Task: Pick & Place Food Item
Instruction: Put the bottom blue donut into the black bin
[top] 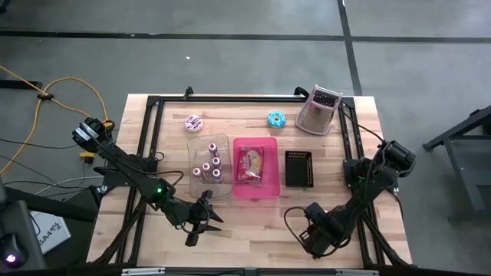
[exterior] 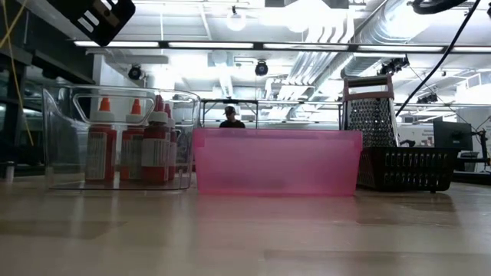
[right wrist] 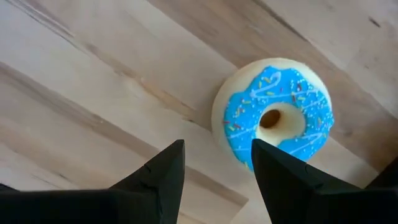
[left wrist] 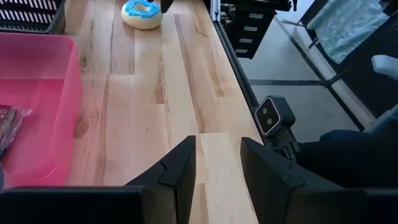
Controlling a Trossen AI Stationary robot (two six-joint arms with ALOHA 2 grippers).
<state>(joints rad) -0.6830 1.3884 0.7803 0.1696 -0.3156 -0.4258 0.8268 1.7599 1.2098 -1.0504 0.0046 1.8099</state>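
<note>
Just above the blue donut (right wrist: pixel 273 118), right gripper (right wrist: pixel 217 168), jaws parted.

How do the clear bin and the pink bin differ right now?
The clear bin is see-through and colourless; the pink bin is tinted pink. The clear bin holds small bottles; the pink bin holds one food packet. In the low view the clear bin stands taller than the pink bin. Both are rectangular, open-topped and sit side by side mid-table.
</note>
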